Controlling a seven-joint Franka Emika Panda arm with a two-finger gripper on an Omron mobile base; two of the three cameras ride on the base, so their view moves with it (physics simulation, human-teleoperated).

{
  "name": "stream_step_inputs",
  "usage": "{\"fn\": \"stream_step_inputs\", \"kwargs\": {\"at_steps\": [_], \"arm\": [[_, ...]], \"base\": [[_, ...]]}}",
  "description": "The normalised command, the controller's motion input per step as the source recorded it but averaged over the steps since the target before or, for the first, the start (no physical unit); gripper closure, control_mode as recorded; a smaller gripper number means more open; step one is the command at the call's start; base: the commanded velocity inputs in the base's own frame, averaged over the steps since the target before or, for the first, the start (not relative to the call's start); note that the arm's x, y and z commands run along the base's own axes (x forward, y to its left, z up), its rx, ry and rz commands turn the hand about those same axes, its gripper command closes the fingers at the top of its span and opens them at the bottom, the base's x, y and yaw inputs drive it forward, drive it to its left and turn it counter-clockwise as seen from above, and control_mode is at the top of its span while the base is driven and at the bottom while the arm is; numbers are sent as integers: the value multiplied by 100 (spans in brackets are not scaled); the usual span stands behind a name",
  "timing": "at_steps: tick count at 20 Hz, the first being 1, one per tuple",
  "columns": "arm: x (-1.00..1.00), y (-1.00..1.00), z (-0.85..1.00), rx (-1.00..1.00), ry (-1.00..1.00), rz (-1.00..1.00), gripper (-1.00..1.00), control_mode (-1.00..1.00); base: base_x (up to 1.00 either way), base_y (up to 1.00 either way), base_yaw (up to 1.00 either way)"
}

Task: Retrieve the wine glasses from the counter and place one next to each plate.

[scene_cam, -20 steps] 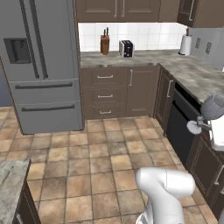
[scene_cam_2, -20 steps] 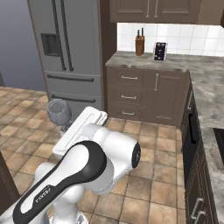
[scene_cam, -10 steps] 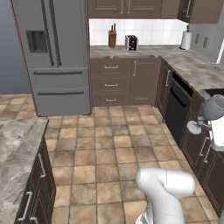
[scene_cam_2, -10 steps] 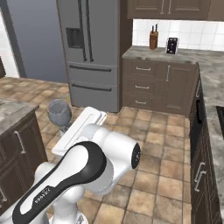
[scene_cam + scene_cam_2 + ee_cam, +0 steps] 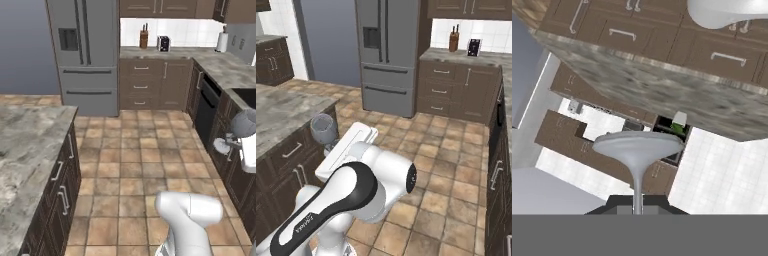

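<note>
Gripper (image 5: 637, 207) mostly hidden, apparently clamping 1 wine glass (image 5: 638, 150) stem.

Steel refrigerator (image 5: 85, 52) stands closed; knife block (image 5: 144, 39) sits near toaster (image 5: 163, 44) (paper towel roll (image 5: 222, 42) further right).

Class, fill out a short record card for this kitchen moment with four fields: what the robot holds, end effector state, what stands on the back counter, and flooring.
held item: a wine glass, gripped by its stem, seen at the arm's end in both base views
end effector: shut on the glass stem
back counter: a knife block, a small dark appliance, and a paper towel roll further right
flooring: brown square tiles
large appliance: grey fridge left of the counter
</note>
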Motion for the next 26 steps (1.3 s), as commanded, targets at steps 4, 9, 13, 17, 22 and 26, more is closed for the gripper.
{"fn": "stream_step_inputs", "kwargs": {"at_steps": [4,9,13,17,22,26], "arm": [[0,0,0,0,0,0,100,100],[0,0,0,0,0,0,100,100],[0,0,0,0,0,0,100,100],[0,0,0,0,0,0,100,100],[0,0,0,0,0,0,100,100],[0,0,0,0,0,0,100,100]], "base": [[-100,1,21],[-100,-20,16],[-100,-17,23],[-100,-16,21],[-77,-98,54],[-39,-100,54]]}}
